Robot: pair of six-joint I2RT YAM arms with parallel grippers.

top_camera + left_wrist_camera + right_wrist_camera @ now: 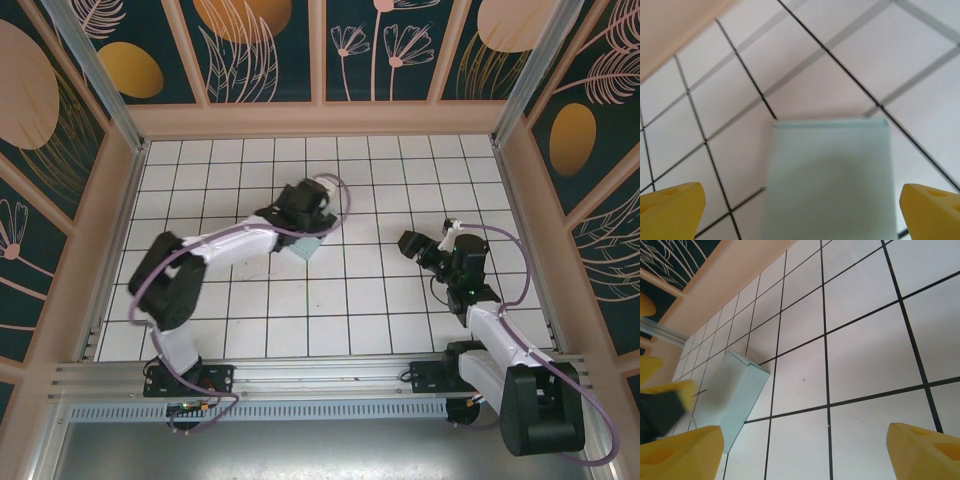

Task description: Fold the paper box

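Observation:
The paper box (308, 247) is a small closed pale mint-blue box lying on the tiled floor near the middle. My left gripper (310, 208) hovers right over it. In the left wrist view the box (830, 175) lies between the yellow fingertips (675, 210), which stand wide apart on either side of it without touching; the left gripper (802, 215) is open. My right gripper (425, 248) is open, a couple of tiles to the right of the box. In the right wrist view the box (730, 395) lies at the left, and bare tiles lie between the fingers of that gripper (802, 455).
White tiled floor (350, 300) with black grid lines, ringed by a peach rim and patterned walls (320, 115). The left gripper's black and yellow fingers (660, 405) sit beside the box at the left edge of the right wrist view.

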